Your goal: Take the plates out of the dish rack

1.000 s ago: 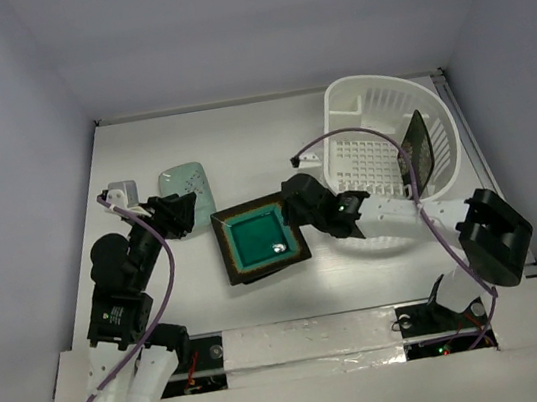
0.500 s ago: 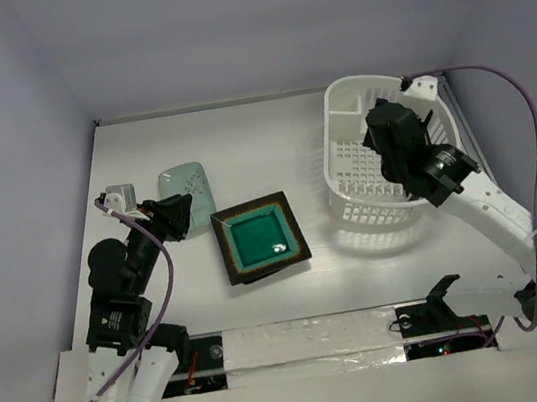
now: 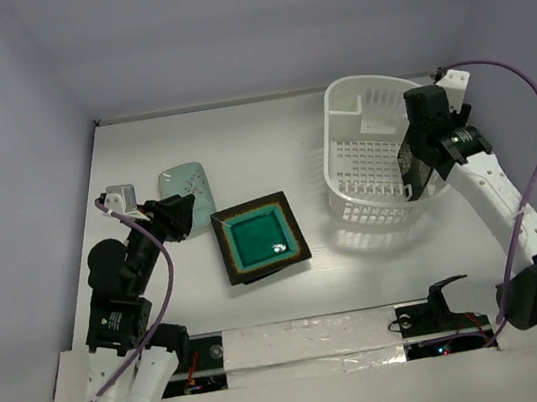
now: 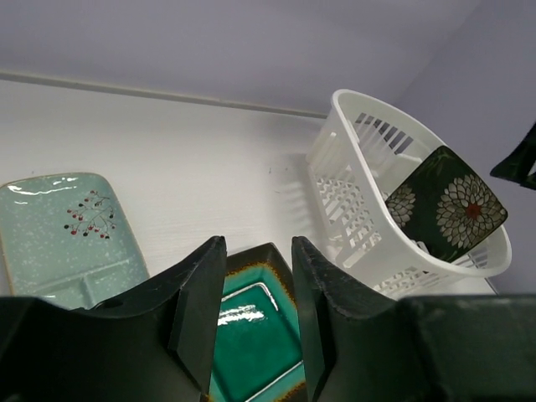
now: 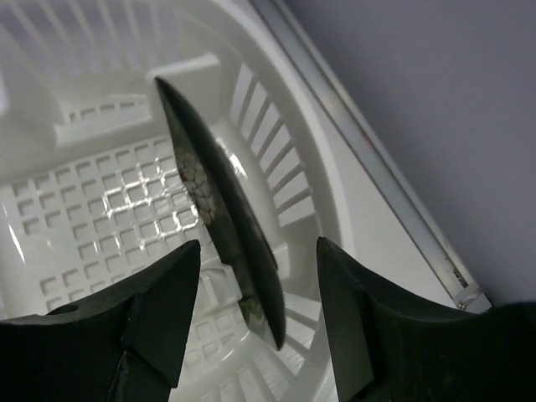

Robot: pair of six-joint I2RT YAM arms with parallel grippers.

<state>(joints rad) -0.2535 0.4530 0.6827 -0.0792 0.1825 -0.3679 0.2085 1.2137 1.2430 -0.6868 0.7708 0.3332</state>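
Logging: right gripper has left the teal-faced dark square plate and straddles the last dark square plate, leaning on edge inside the white slotted plastic dish rack — jaws wide, not gripping. One left to pull, I judge. Left gripper — narrow, empty, near the pale mint-green plate. Both wrist views show the racked plate's white flowers.

dish rack: white | mint-green plate: red berry sprig | square plate: teal face, dark brown rim | racked plate: dark, white flowers
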